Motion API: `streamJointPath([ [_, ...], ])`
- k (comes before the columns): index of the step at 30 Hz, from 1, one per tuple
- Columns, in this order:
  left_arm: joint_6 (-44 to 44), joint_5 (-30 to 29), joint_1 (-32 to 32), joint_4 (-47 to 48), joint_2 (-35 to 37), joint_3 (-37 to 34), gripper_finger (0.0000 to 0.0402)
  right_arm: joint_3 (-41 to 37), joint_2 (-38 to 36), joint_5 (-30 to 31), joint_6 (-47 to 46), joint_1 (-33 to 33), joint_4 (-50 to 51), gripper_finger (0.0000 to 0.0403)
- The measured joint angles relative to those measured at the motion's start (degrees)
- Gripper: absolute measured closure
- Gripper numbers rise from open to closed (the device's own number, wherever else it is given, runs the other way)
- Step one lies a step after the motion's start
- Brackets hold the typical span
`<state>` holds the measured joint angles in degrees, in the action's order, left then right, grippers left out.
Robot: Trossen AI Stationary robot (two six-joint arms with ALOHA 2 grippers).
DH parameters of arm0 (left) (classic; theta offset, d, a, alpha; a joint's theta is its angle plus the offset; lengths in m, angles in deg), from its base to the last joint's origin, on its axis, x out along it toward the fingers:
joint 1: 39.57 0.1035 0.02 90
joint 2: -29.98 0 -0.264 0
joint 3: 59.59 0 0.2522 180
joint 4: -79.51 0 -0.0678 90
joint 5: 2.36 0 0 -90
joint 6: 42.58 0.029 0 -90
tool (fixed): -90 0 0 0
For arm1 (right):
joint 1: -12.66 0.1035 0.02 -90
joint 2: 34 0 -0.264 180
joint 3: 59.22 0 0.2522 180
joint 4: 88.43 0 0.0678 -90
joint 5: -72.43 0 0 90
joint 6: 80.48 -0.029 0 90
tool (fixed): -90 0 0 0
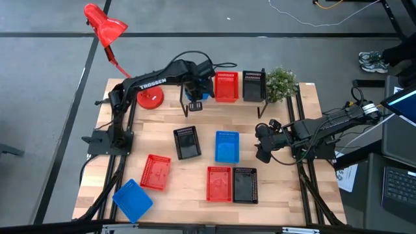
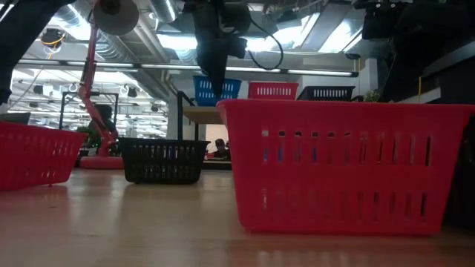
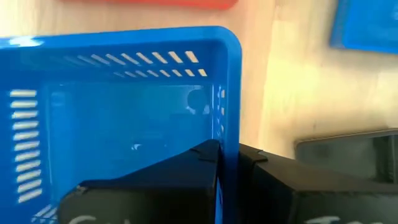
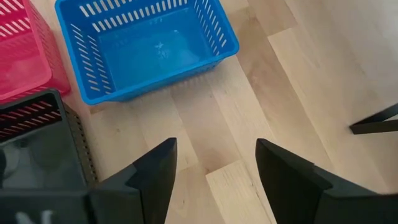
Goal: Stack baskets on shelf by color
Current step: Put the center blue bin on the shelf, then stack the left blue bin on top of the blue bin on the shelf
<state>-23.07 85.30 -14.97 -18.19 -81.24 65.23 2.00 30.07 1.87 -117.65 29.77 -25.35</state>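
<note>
Your left hand (image 1: 194, 97) is clamped on one wall of a blue basket (image 3: 118, 118) at the left end of the shelf (image 1: 260, 103), beside a red basket (image 1: 226, 86) and a black basket (image 1: 253, 85), whose long axes run front to back. That arm reads "TROSSEN". Your right hand (image 4: 214, 163) hangs with fingers spread over the worktop (image 1: 279, 188), near another mesh-walled blue basket (image 1: 227, 146).

Three baskets (image 1: 225, 86) sit on the shelf (image 1: 279, 107), others before it.
</note>
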Motion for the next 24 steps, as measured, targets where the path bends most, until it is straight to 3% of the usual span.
streamJointPath([
  [8, 0.0, 0.1, -2.21, 0.0, 0.16, 0.0, 0.0399, 0.0, 0.0, -0.02, 0.04, -0.01, 0.0, 0.0185],
  [13, -1.36, -0.21, -2.54, 0.0, 0.16, 0.0, 0.0357, 0.0, 0.0, -0.02, 0.09, -0.01, 0.0, 0.0185],
  [18, -1.7, -4.46, -2.52, 0.0, 0.16, 0.0, 0.0312, 0.0, 0.0, -0.02, 0.09, -0.01, 0.0, 0.0185],
  [24, -2.86, -6.01, -2.52, 0.0, 0.52, 0.02, 0.0302, 0.0, 0.0, -0.02, 0.11, -0.01, 0.02, 0.0185],
])
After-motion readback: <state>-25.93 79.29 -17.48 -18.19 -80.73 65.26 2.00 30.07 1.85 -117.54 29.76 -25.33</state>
